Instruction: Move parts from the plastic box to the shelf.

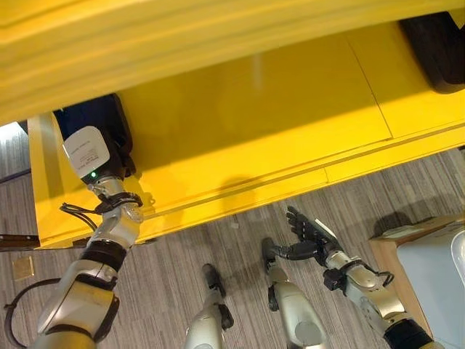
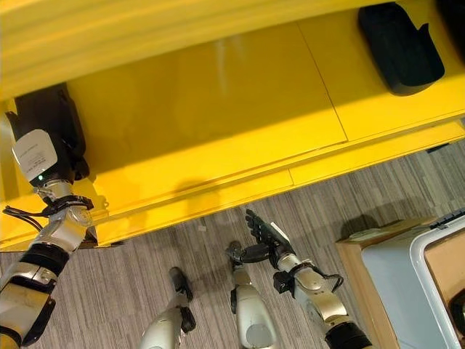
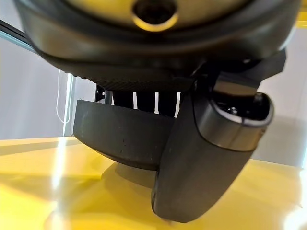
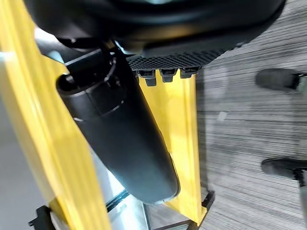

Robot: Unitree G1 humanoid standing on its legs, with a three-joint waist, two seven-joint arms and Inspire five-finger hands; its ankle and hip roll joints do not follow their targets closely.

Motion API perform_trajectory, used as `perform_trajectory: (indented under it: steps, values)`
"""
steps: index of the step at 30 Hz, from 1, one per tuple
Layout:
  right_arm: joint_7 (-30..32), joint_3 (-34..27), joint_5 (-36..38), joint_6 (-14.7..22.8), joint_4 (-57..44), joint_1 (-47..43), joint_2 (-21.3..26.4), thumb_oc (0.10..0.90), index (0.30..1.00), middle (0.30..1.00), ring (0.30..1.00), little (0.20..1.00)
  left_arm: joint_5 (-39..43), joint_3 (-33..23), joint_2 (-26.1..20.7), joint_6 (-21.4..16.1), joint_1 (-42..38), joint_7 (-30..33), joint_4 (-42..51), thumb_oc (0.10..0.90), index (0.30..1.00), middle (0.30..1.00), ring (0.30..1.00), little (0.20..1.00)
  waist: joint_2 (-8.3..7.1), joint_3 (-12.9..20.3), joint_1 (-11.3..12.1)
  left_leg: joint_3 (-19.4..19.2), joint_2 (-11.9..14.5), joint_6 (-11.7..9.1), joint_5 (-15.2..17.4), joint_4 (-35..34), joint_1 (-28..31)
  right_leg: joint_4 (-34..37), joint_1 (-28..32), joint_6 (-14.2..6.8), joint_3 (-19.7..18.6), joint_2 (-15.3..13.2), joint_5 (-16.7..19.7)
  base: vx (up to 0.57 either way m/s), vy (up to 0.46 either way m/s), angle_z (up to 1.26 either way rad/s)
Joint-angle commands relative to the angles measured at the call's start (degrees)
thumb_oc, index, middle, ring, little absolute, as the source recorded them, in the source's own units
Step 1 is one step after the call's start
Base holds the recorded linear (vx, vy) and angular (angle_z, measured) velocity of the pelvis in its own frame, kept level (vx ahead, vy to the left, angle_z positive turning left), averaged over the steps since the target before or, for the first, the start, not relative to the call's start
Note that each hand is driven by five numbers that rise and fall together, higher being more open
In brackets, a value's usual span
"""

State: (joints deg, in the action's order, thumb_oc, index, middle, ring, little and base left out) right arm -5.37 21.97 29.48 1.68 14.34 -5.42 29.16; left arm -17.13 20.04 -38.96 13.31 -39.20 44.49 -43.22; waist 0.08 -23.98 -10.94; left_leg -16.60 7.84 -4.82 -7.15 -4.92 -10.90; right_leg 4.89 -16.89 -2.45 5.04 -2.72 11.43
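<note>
Left hand (image 1: 98,149) was up on the yellow shelf (image 1: 254,131) at about 9 o'clock in the head views, its fingers clamped around a black part (image 3: 120,136) that rested on the shelf surface; the thumb (image 3: 206,158) pressed over the part's front edge in the left wrist view. A second black part (image 2: 398,45) lay on the same shelf at 1 o'clock, well apart from the left hand, untouched. Right hand (image 2: 263,234) hung low over the grey floor (image 2: 218,291) at about 5 o'clock, below the shelf's front lip, fingers straight and spread apart, holding nothing. A plastic box (image 2: 407,280) with a white rim sat at 4 o'clock on a wooden stand (image 2: 352,258), just beside the right arm; what it held couldn't be made out.
</note>
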Motion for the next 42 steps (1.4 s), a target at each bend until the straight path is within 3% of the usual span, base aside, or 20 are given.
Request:
perform_trajectory:
  steps: [1, 8, 9, 20, 31, 42]
  values:
    - [-0.24, 0.77, 1.79, 6.15, -3.8, -1.69, -0.73, 0.9, 1.0, 1.0, 1.0, 1.0, 0.16, -0.67, -0.4, 0.58, -1.79, -2.06, -7.18, 0.4, 0.3, 0.3, 0.3, 0.3, 0.15, 2.05, -1.29, 2.3, 1.33, -1.08, 1.61, 3.86, 0.88, -10.17, 1.63, -2.35, -1.22, -0.36, -10.89, 0.01, 0.038, -0.04]
    - [-0.01, 0.6, 1.6, 5.66, -4.34, -1.47, -0.67, 0.9, 1.0, 1.0, 1.0, 1.0, -1.15, -1.75, -0.39, -0.1, 0.66, -2.56, -7.55, 0.4, 0.3, 0.3, 0.3, 0.3, 0.26, 1.93, -0.86, 2.31, 1.22, -1.13, 1.53, 3.9, 1.52, -10.11, 2.61, -2.47, -0.82, -0.86, -10.98, 0.01, 0.011, -0.01]
    - [-0.29, 0.57, 1.46, 5.64, -4.32, -1.37, -0.66, 0.9, 1.0, 1.0, 1.0, 1.0, -1.52, -2.01, -0.28, -0.45, 1.21, -1.65, -7.14, 0.9, 1.0, 1.0, 1.0, 1.0, 0.19, 1.83, -0.7, 2.35, 1.18, -1.13, 1.55, 3.93, 1.66, -10.1, 2.85, -2.47, -0.66, -0.9, -11.02, 0.0, 0.0, 0.0]
    - [0.14, 0.58, 1.35, 5.57, -4.16, -1.34, -0.98, 0.9, 1.0, 1.0, 1.0, 1.0, 0.64, -1.98, 0.33, -1.99, 2.01, -5.0, -6.74, 0.9, 1.0, 1.0, 1.0, 1.0, -0.07, 1.76, -0.56, 2.38, 1.14, -1.1, 1.49, 3.91, 2.41, -9.69, 3.78, -2.66, -0.79, -0.83, -10.69, 0.0, 0.0, 0.01]
    - [-0.05, 0.76, 1.77, 6.05, -4.2, -0.31, -0.8, 0.9, 1.0, 1.0, 1.0, 1.0, -3.29, -3.22, -0.46, -2.81, 2.68, 5.74, -4.68, 0.9, 1.0, 1.0, 1.0, 1.0, -0.31, 2.0, -0.27, 2.46, 1.35, -1.2, 1.4, 4.15, 2.98, -9.82, 4.62, -2.59, -0.51, -0.98, -10.79, 0.0, 0.0, 0.0]
    - [0.63, 1.59, 1.87, 7.52, -3.3, 0.1, -1.47, 0.9, 1.0, 1.0, 1.0, 1.0, -5.59, -2.62, -1.81, -2.68, 2.47, 8.53, -2.18, 0.9, 1.0, 1.0, 1.0, 1.0, -0.71, 2.04, 0.09, 2.67, 1.56, -1.15, 1.5, 4.04, 3.38, -9.38, 5.26, -2.64, -0.34, -0.85, -10.58, 0.0, -0.013, 0.01]
